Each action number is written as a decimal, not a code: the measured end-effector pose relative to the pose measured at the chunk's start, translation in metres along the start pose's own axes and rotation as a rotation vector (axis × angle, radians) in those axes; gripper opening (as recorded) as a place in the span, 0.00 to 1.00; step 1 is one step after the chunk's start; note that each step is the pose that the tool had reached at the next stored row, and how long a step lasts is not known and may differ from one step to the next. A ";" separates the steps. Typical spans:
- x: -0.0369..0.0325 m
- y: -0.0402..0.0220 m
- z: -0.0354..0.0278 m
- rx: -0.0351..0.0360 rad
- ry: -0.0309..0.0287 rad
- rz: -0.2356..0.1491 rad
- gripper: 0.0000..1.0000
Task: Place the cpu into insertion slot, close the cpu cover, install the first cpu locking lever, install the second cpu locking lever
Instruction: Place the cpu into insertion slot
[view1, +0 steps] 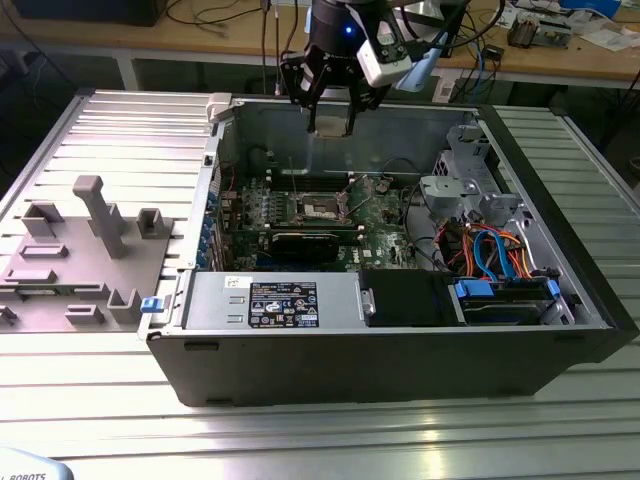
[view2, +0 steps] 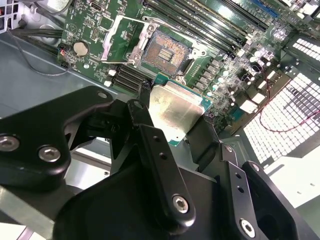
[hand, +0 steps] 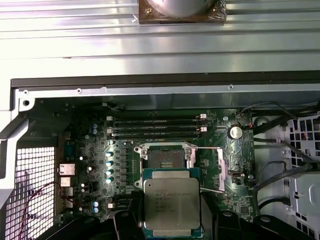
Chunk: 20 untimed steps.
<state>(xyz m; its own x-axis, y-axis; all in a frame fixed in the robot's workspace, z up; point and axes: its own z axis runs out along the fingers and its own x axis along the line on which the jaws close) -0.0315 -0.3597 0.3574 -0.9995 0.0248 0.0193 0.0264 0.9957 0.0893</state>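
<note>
1. Black pincer (view2: 177, 120) links sit closest in the second wrist view, with the tips clamped on opposite edges of the cpu (view2: 172, 102), which is carried flat and aloft.
2. Going left to right in the exterior view, a grey fixture tray (view1: 80, 250) lies on the ribbed worktop (view1: 300, 440) at nine o'clock of the open computer case (view1: 400, 370). The pincer hangs near the case's twelve o'clock edge, and blue cables (view1: 492, 250) bunch at three o'clock.
3. The insertion slot (view1: 322, 205) lies bare on the green motherboard (view1: 385, 235), at six o'clock of the pincer and well apart from it.
4. The cpu cover (view2: 111, 39) stands swung open just beside the slot.
5. Judged from this, the first step is in hand: the chip is carried but not yet seated.
6. Seating calls for squaring the chip to the socket, keeping it level, lowering it gently and letting go without sliding it.
7. The cpu has a dull silver-grey lid with faint print and a thin green border.
</note>
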 end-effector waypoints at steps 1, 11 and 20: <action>0.0000 0.0000 0.0002 0.0000 0.0000 0.000 0.54; -0.0001 -0.0003 0.0032 0.0000 0.0000 0.000 0.54; -0.0001 -0.0004 0.0045 0.0000 0.0000 0.000 0.54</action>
<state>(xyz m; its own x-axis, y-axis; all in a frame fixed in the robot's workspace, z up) -0.0315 -0.3597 0.3528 -0.9995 0.0247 0.0193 0.0264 0.9957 0.0893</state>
